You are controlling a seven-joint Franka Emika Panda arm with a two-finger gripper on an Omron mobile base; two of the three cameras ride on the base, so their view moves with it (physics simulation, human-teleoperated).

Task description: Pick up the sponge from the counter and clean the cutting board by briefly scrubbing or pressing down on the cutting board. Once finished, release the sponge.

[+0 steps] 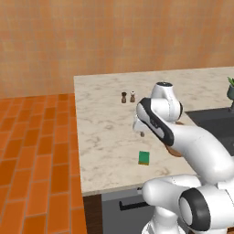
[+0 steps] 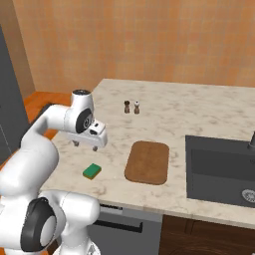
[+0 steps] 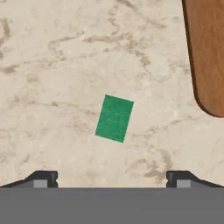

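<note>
The green sponge lies flat on the marbled counter near its front edge. My gripper hovers above the sponge, a little behind it, pointing down. Its fingertips stand wide apart and open, with nothing between them. The brown wooden cutting board lies to the right of the sponge, apart from it. In the left base view my arm hides most of the cutting board, and one fingertip shows above the sponge.
Two small shakers stand farther back on the counter. A dark sink basin sits to the right of the board, with a plant behind it. Orange tiled floor lies off the counter's left edge.
</note>
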